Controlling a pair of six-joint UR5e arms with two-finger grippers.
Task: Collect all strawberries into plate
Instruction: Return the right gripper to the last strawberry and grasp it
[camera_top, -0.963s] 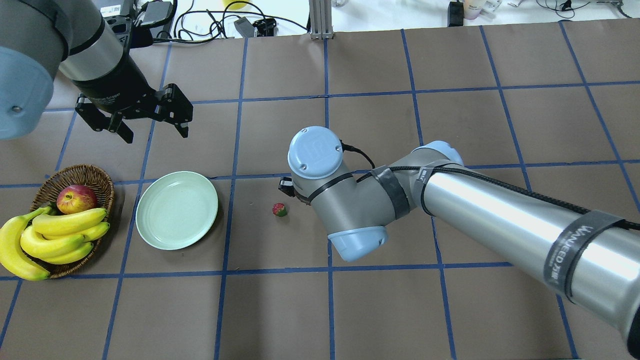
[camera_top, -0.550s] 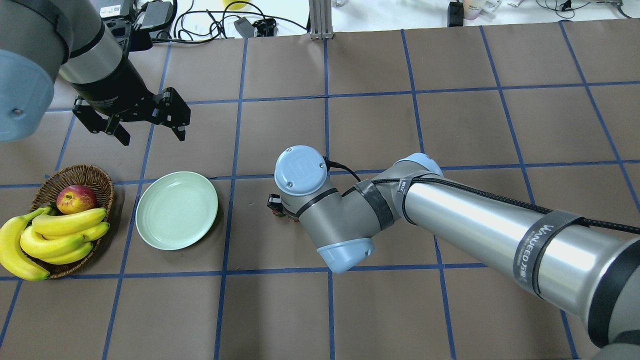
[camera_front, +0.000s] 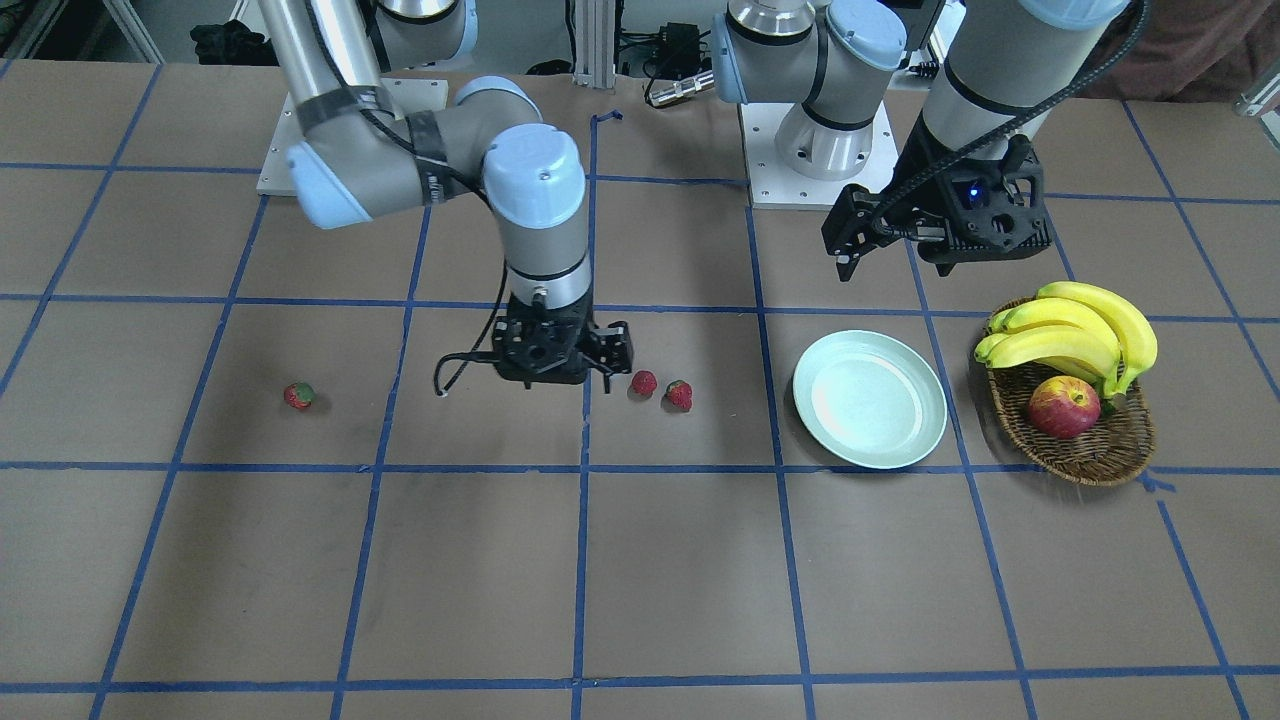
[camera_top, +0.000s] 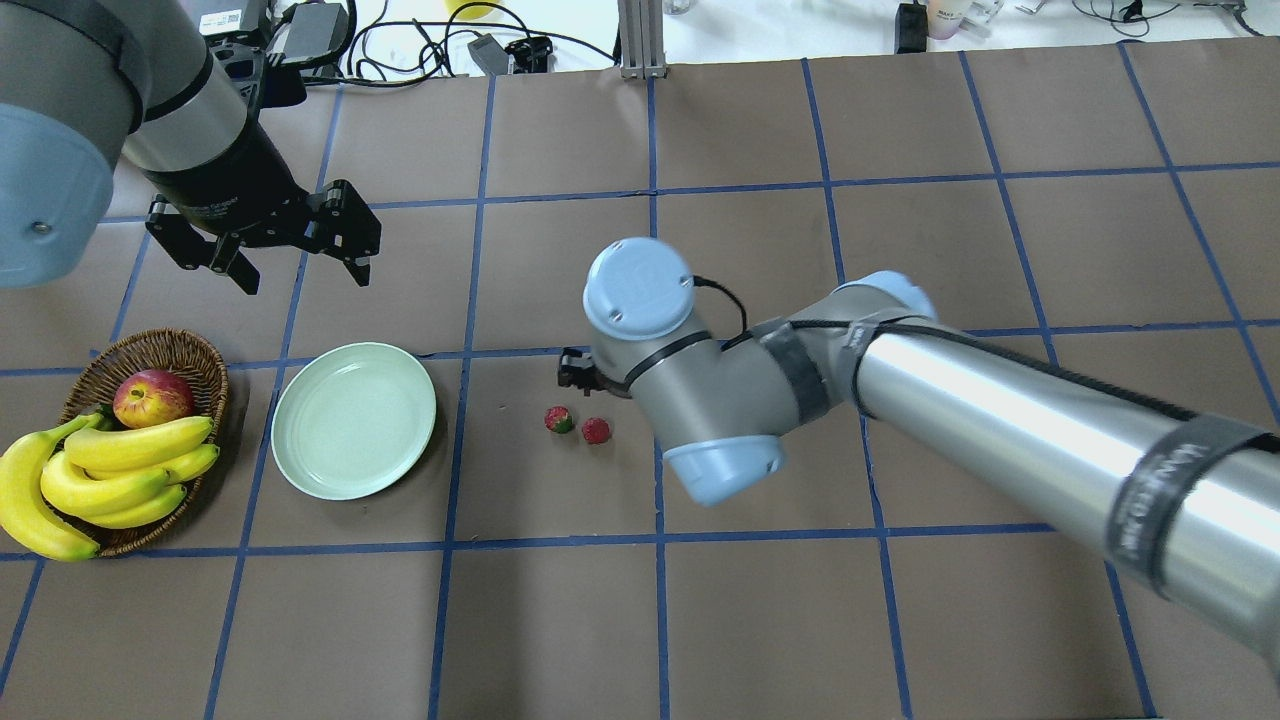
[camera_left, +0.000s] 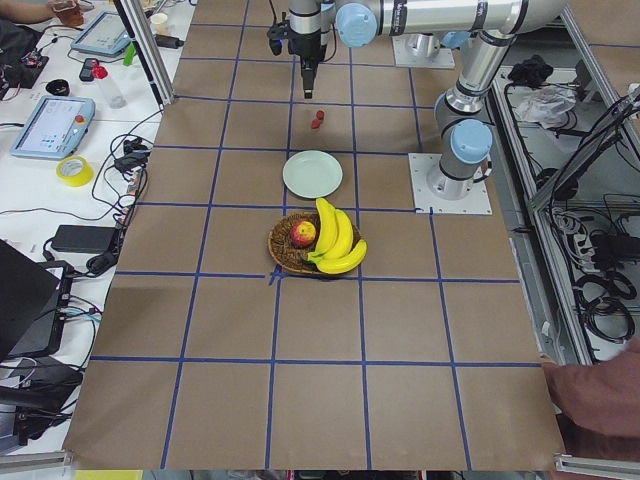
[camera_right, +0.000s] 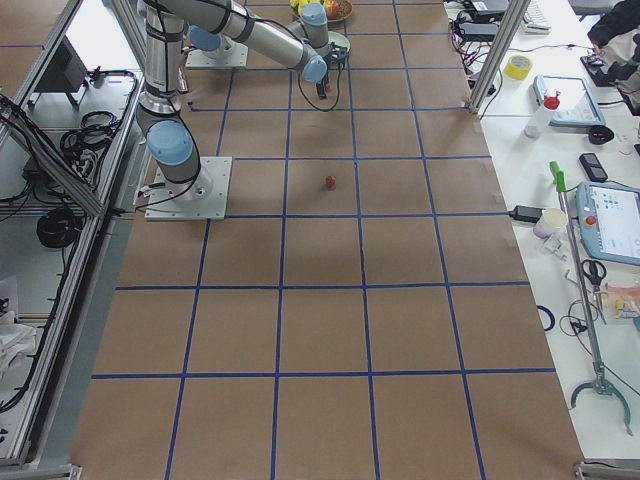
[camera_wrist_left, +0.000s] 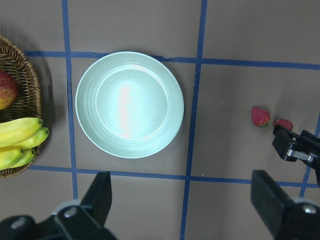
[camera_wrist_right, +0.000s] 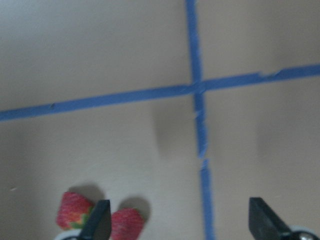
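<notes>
Two strawberries (camera_front: 644, 382) (camera_front: 679, 394) lie side by side on the table, right of the empty mint-green plate (camera_top: 353, 419) in the overhead view (camera_top: 559, 419) (camera_top: 597, 430). A third strawberry (camera_front: 298, 395) lies far off on the robot's right; the overhead view hides it. My right gripper (camera_front: 560, 375) is open and empty, low over the table just beside the pair, which shows at the bottom left of its wrist view (camera_wrist_right: 74, 210). My left gripper (camera_top: 300, 265) is open and empty, raised beyond the plate (camera_wrist_left: 129, 104).
A brown wicker basket (camera_top: 150, 350) with bananas (camera_top: 120, 470) and a red-yellow apple (camera_top: 152, 397) stands just left of the plate. My right arm's elbow and forearm (camera_top: 1000, 400) stretch over the table's right half. Blue tape lines grid the brown table.
My right gripper swung left over the lone strawberry, then drew back right. A second strawberry now lies beside the first. The left gripper has barely shifted.
</notes>
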